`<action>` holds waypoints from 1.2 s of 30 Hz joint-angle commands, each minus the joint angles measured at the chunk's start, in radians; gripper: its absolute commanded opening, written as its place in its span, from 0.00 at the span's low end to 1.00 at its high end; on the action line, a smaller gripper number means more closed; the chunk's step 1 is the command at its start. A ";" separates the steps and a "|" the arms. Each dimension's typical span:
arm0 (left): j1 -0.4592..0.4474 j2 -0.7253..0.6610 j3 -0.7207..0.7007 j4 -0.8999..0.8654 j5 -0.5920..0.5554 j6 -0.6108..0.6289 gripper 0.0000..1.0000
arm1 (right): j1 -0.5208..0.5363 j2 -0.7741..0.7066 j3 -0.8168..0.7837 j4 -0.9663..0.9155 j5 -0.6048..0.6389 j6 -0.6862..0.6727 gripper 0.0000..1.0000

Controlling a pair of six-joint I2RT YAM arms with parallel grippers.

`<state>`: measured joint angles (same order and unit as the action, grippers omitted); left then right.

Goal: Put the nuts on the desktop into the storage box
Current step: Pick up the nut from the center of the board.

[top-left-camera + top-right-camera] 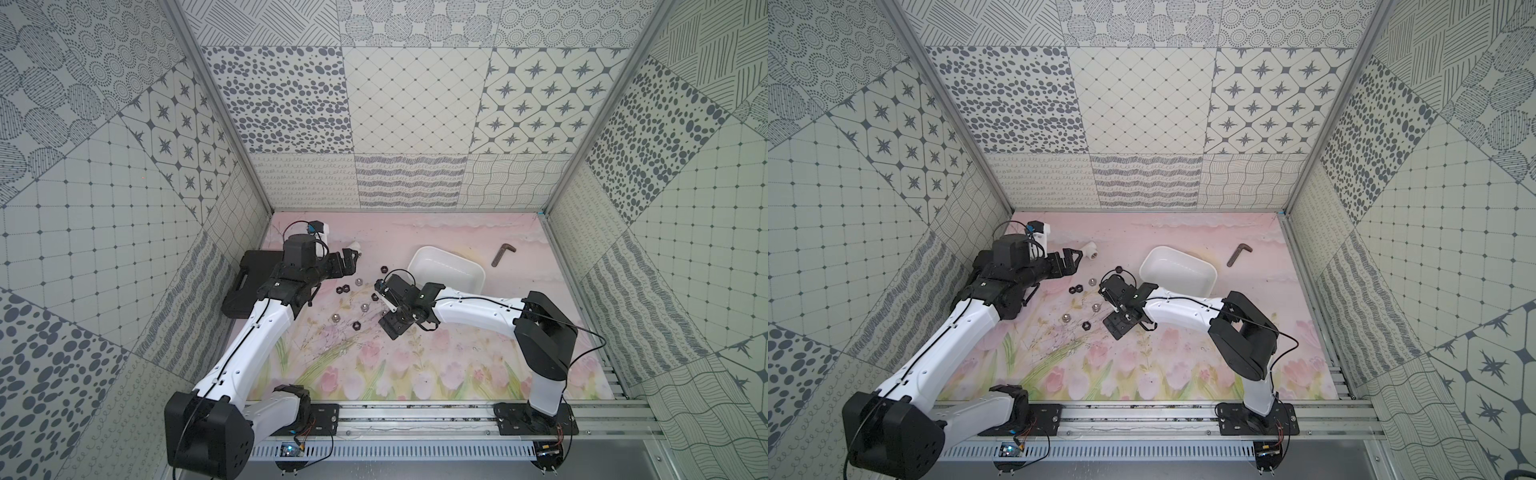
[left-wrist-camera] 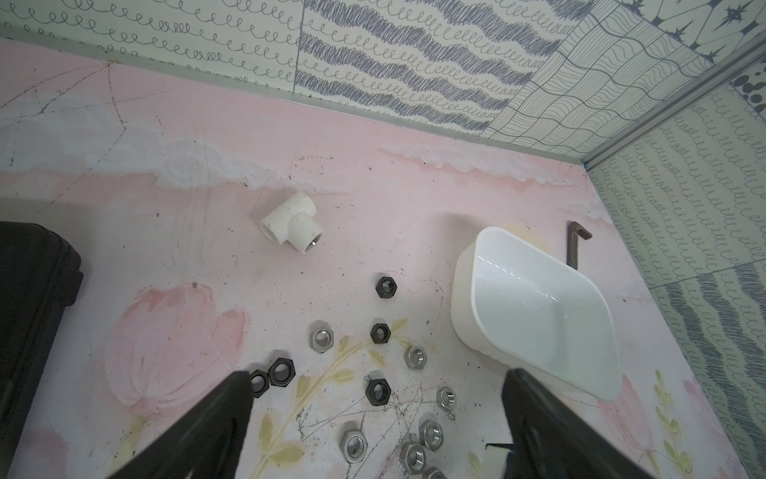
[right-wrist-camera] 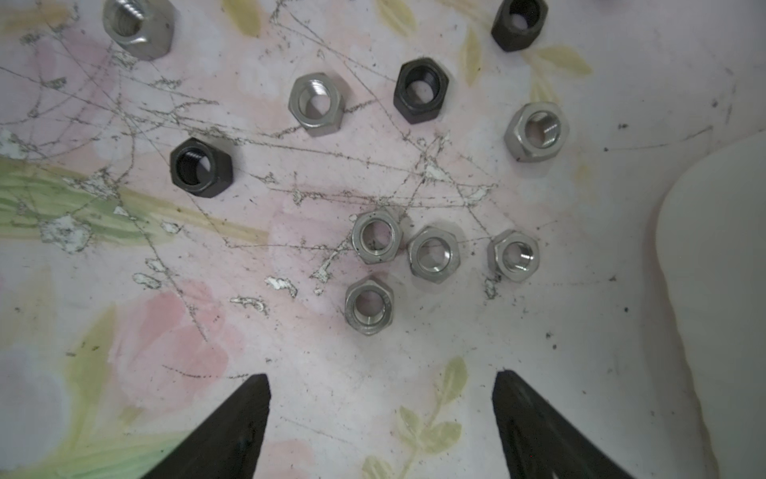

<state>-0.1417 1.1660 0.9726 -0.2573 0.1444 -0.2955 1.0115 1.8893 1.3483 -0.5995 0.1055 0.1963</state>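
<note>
A: What surface and room are shown?

B: A pale pink table [image 1: 457, 237], printed with tulips, leaves and clouds and marked with dark scratches, is enclosed by walls [image 1: 411, 104] covered in grey-and-white patterned panels and held in metal framing.

A: How many of each thing are counted?

B: Twelve nuts [image 2: 380, 333] are counted in the left wrist view, seven silver and five black. One white storage box [image 1: 449, 270], one white T fitting [image 2: 290, 226], one dark hex key [image 2: 574, 244] and one black case [image 1: 249, 274] are also seen.

A: Where are the nuts placed relative to each end effector?

B: They are scattered on the table at the centre of both top views, just left of the storage box. The right end effector [image 3: 381, 377] is held over them with its fingers spread apart and clamped on nothing. Four silver nuts are clustered just ahead of its fingertips, the nearest in line with the gap but not between the fingers. The left end effector [image 2: 379, 373] is likewise spread apart and clamped on nothing, held above the table with the nuts just ahead of its fingertips and the T fitting lying beyond them.
</note>
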 commanded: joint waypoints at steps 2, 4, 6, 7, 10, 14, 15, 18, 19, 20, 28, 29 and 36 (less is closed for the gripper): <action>-0.001 0.015 0.015 -0.001 -0.014 -0.011 0.99 | 0.013 0.046 0.050 -0.020 0.004 0.024 0.87; -0.003 0.021 0.015 -0.001 -0.014 -0.011 0.99 | 0.013 0.060 0.055 -0.020 0.002 0.028 0.86; -0.002 0.026 0.015 -0.002 -0.017 -0.011 0.99 | 0.015 0.076 0.068 -0.028 -0.004 0.031 0.84; -0.001 0.027 0.017 -0.002 -0.016 -0.010 0.99 | 0.016 0.084 0.075 -0.033 -0.003 0.031 0.83; -0.001 0.027 0.018 -0.004 -0.021 -0.008 0.99 | 0.020 0.104 0.088 -0.041 0.000 0.032 0.81; -0.001 0.026 0.017 -0.005 -0.024 -0.005 0.99 | 0.021 0.127 0.098 -0.042 0.006 0.035 0.79; -0.002 0.028 0.017 -0.005 -0.025 -0.005 0.99 | 0.021 0.134 0.102 -0.042 0.006 0.037 0.78; -0.001 0.030 0.017 -0.006 -0.024 -0.005 0.99 | 0.021 0.155 0.113 -0.042 0.003 0.037 0.76; -0.002 0.028 0.017 -0.008 -0.026 -0.005 0.99 | 0.021 0.160 0.116 -0.041 0.003 0.037 0.75; -0.002 0.027 0.015 -0.007 -0.025 -0.005 0.99 | 0.021 0.164 0.121 -0.042 0.005 0.036 0.75; -0.001 0.021 0.014 -0.010 -0.035 -0.001 0.99 | 0.016 0.198 0.153 -0.042 -0.014 0.037 0.59; -0.002 0.021 0.015 -0.011 -0.034 0.001 0.99 | 0.015 0.200 0.153 -0.043 -0.021 0.039 0.56; -0.001 0.017 0.017 -0.015 -0.038 0.002 0.99 | 0.013 0.190 0.132 -0.069 -0.016 0.049 0.52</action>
<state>-0.1417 1.1904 0.9730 -0.2626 0.1188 -0.2947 1.0256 2.0750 1.4811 -0.6571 0.0902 0.2359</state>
